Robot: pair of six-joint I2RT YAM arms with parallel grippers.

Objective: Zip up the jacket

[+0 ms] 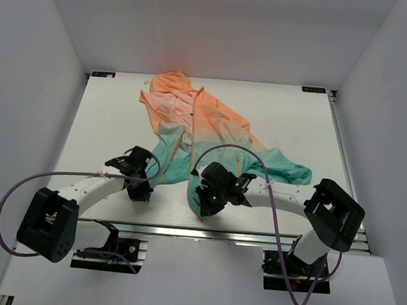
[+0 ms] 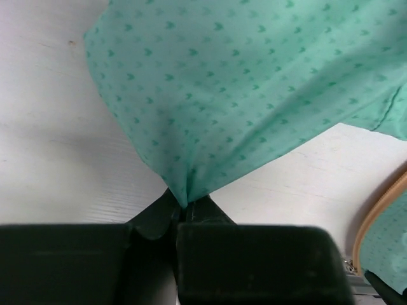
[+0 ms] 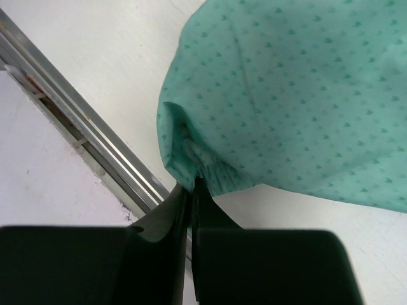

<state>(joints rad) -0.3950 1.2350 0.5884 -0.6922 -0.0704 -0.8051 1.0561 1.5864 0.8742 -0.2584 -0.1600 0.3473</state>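
The jacket (image 1: pixel 205 128) lies crumpled on the white table, peach-orange hood at the back, teal-green hem and sleeves toward me. My left gripper (image 1: pixel 141 183) is shut on a pinch of teal fabric at the jacket's near left corner; the cloth (image 2: pixel 241 95) fans out from the closed fingertips (image 2: pixel 182 204). My right gripper (image 1: pixel 205 202) is shut on the teal gathered edge (image 3: pixel 210 170) at the near middle, by the table's front rail. An orange zipper edge (image 2: pixel 381 210) shows at the right of the left wrist view. The zipper slider is not visible.
The aluminium front rail (image 3: pixel 82 133) of the table runs just beside the right gripper. A teal sleeve (image 1: pixel 287 170) stretches to the right. White walls enclose the table on three sides. Purple cables (image 1: pixel 259 164) loop over the arms.
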